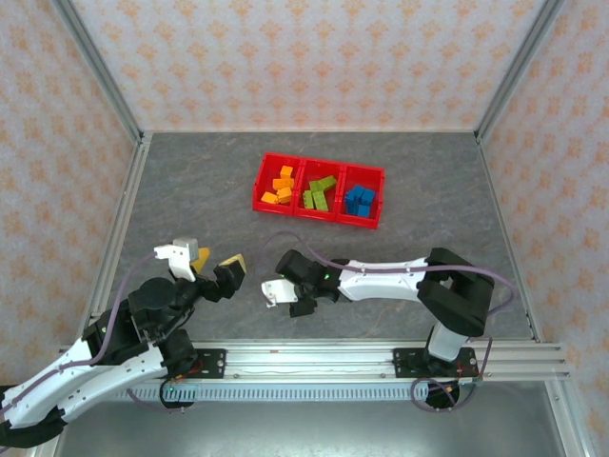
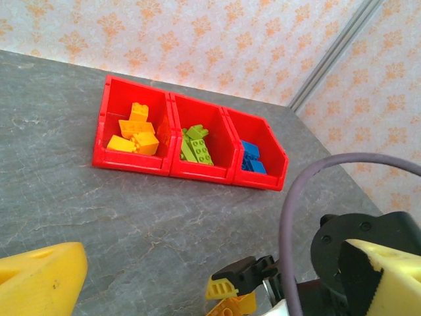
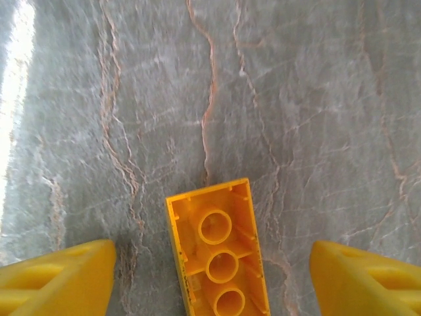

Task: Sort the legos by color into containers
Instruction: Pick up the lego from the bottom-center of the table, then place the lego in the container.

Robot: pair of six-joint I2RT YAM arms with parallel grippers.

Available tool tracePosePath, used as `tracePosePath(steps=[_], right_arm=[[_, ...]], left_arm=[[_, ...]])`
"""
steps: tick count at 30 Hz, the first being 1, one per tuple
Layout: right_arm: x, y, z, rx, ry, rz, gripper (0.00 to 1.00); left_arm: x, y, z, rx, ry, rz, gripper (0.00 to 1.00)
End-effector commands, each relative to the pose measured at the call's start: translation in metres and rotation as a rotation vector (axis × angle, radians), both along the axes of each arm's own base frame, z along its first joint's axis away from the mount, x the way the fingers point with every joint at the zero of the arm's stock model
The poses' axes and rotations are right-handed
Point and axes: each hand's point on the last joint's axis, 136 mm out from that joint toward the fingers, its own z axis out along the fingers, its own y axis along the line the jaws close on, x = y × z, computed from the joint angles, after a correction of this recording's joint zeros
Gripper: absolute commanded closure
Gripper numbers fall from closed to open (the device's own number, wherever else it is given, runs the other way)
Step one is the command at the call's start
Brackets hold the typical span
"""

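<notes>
The containers [image 1: 319,217] are three joined red bins at the middle back. Orange-yellow legos [image 1: 282,186] lie in the left bin, lime green ones [image 1: 319,193] in the middle, blue ones [image 1: 361,198] in the right. One orange-yellow brick [image 3: 217,253] lies upside down on the table, hollow side up. My right gripper [image 3: 210,263] straddles it, open, with a gap on both sides of the brick. My left gripper [image 1: 217,259] hangs open and holds nothing, to the left of the right gripper [image 1: 283,290]. The left wrist view shows the bins [image 2: 131,161] ahead.
The grey stone-patterned table [image 1: 190,190] is walled by patterned panels with metal posts at the corners. A purple cable [image 2: 289,224] crosses the left wrist view. The right arm [image 1: 400,276] stretches leftward across the front of the table.
</notes>
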Motion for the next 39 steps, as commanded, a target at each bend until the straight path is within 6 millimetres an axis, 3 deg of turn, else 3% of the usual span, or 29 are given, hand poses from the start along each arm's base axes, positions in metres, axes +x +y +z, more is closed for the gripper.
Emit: tracePosePath(steps=[1,7,13,17,24,28,35,39], right_arm=[[0.007,-0.001,-0.003,-0.039,-0.044,-0.005,0.24],[0.013,-0.012,-0.03,-0.139,-0.065,-0.017,0.35],[0.014,-0.016,-0.046,-0.186,-0.049,-0.035,0.82],[0.017,-0.017,-0.041,-0.183,-0.061,-0.044,0.97],[0.024,0.01,0.014,0.0,-0.069,-0.071,1.0],[0.044,0.021,0.058,0.186,-0.043,-0.138,1.0],[0.101,0.027,0.13,0.508,0.014,-0.34,1.0],[0.157,0.032,0.165,0.682,0.085,-0.586,1.0]], left_arm=[[0.001,0.003,0.001,-0.005,-0.011,0.016,0.01],[0.001,0.004,0.002,-0.008,-0.013,0.016,0.01],[0.001,0.004,0.002,-0.008,-0.014,0.019,0.01],[0.001,0.005,0.002,-0.008,-0.014,0.019,0.01],[0.0,0.005,0.003,-0.011,-0.017,0.02,0.01],[0.0,0.006,0.004,-0.017,-0.02,0.022,0.01],[-0.001,0.009,0.005,-0.027,-0.028,0.027,0.01],[-0.001,0.008,0.006,-0.028,-0.028,0.027,0.01]])
